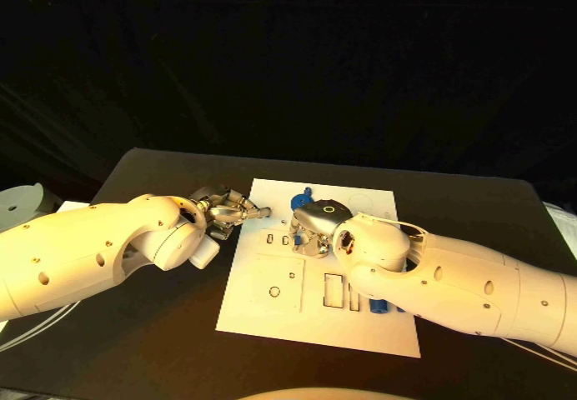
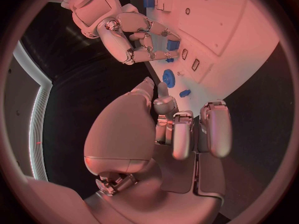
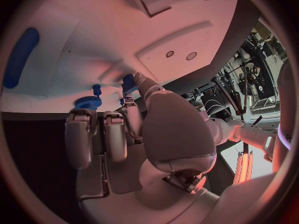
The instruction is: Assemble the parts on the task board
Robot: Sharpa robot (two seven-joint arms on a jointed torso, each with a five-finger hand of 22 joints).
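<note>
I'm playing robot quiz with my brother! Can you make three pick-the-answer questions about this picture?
1. Where is the right hand?
A. Over the white task board
B. Off the table's far edge
C. Under the table

2. What colour are the small parts?
A. Green
B. Blue
C. Yellow

3. What is the left hand holding?
A. A white cup
B. A long stick
C. Nothing

Answers:
1. A: in the head view the right hand hangs above the task board, which lies on the black table.
2. B: the parts on the board are blue.
3. C: the left wrist view shows the left hand with its fingers mostly curled in and nothing between them.
</note>
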